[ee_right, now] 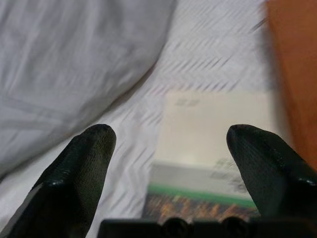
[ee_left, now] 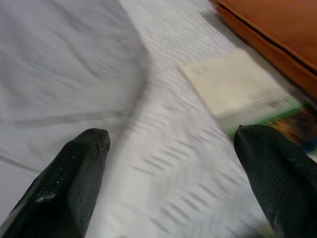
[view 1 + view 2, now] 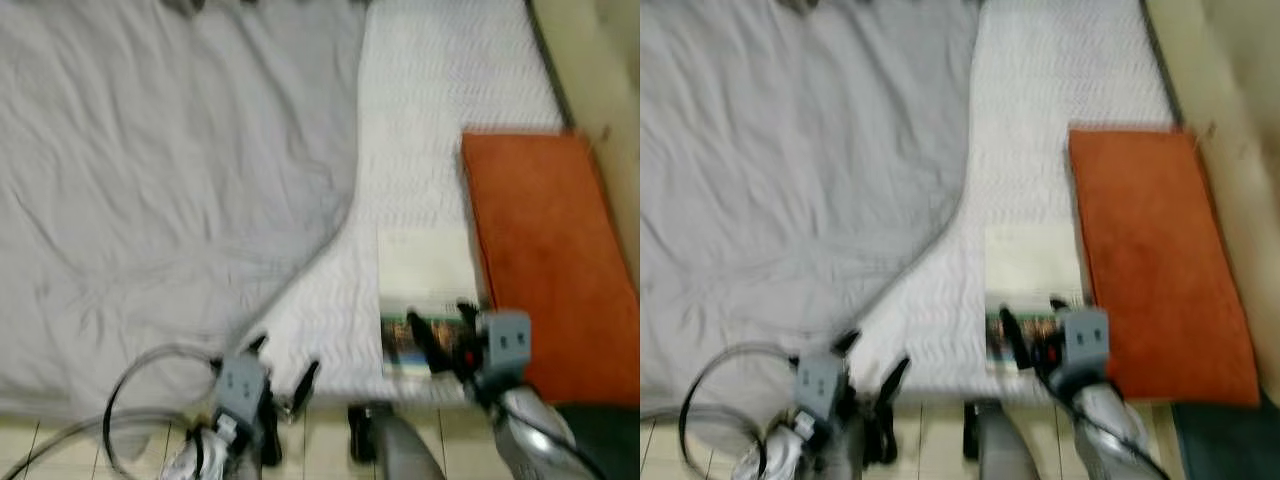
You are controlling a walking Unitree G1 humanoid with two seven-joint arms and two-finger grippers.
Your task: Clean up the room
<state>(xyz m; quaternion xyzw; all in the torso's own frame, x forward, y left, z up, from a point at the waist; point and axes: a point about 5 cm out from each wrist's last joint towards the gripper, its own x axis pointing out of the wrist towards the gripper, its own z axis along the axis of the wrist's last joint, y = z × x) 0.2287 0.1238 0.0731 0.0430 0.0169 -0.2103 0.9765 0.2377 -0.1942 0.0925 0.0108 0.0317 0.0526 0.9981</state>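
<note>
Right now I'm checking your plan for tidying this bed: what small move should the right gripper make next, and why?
Probably ease the right gripper forward and down over the near end of the book. Its fingers are open and hover well above the book, which lies flat on the white mattress beside the orange cushion. The left gripper is moving, open, near the grey blanket.

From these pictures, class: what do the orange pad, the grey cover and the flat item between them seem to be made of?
Orange pad: probably matte fabric, napped, with a seamed edge. Grey cover: thin woven cloth, soft creases. Flat item: looks like printed paper or card, pale with a coloured band; too blurred to be sure.
</note>
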